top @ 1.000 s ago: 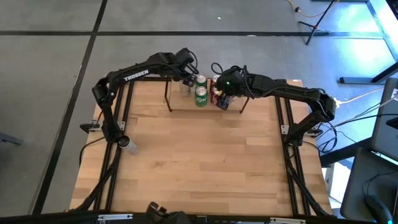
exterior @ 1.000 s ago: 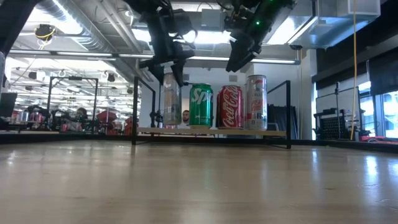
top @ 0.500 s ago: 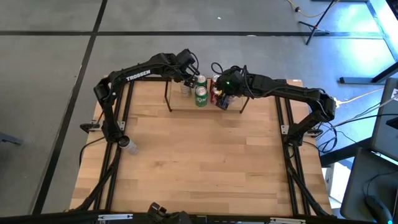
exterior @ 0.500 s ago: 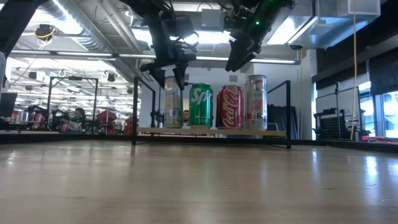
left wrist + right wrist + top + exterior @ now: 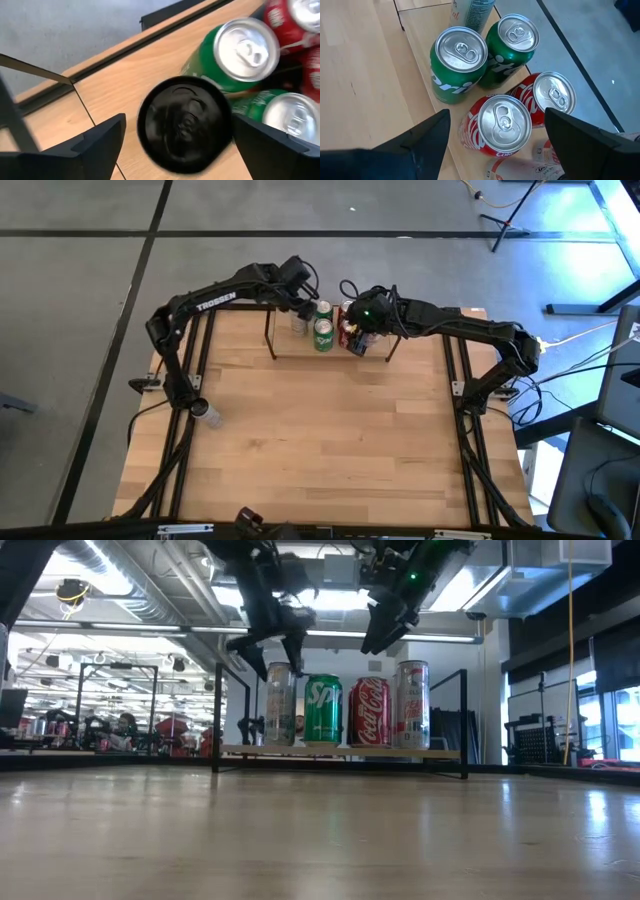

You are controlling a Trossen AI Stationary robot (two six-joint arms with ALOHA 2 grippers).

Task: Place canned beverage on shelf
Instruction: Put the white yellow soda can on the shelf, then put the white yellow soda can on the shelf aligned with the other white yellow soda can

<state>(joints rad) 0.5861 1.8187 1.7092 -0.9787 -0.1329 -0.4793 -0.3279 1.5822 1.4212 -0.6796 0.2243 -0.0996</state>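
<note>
The shelf (image 5: 340, 751), a black rod rack on a light board, stands at the table's far edge (image 5: 330, 345). On it stands a tall silver can (image 5: 277, 705) with a dark top (image 5: 184, 122). My left gripper (image 5: 275, 662) is open just above it. Its fingers (image 5: 102, 140) stand on either side of the can's top with gaps showing. My right gripper (image 5: 385, 638) is open and empty above the red can (image 5: 497, 125).
A green can (image 5: 323, 710), a red can (image 5: 370, 712) and a tall pale can (image 5: 411, 705) fill the shelf beside the silver one, with more cans behind them (image 5: 512, 37). A small grey object (image 5: 205, 413) lies at the table's left edge. Bare wood lies in front of the shelf.
My left gripper has opened and let go of the silver can's top, and its fingers now stand apart at either side. The can stays upright on the shelf board. My right gripper has kept still.
</note>
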